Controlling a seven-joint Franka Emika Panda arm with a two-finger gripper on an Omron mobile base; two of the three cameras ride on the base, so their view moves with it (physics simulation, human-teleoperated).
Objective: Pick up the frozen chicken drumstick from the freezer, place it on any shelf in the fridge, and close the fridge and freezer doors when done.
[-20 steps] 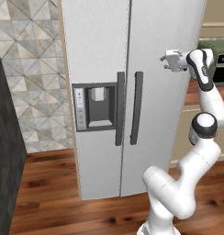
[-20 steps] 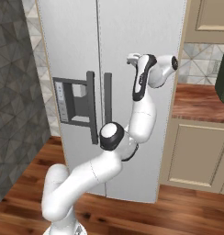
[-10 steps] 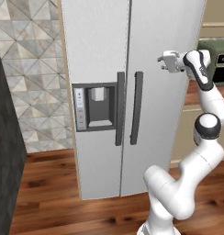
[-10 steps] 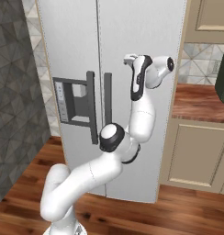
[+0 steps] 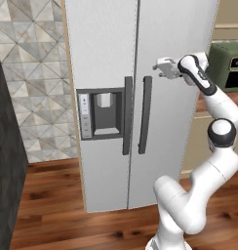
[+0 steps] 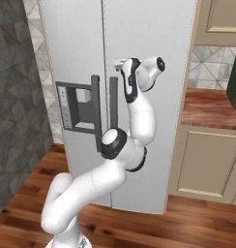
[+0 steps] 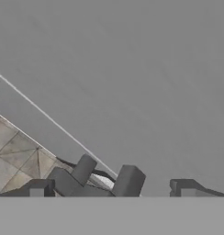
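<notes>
Presumably the frozen chicken drumstick sits behind the shut, tall light-grey freezer door (image 5: 104,97); hard, slick, light, best pinched across its thick end. Nearby the two-finger gripper (image 5: 159,66) hovers with jaws apart, empty.

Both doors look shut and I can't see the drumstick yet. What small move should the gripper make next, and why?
Probably bring the gripper down and left to the freezer door handle. Both the fridge and freezer doors are shut, so nothing inside can be reached. The gripper is open and empty, high against the fridge door, above the fridge door handle.
</notes>
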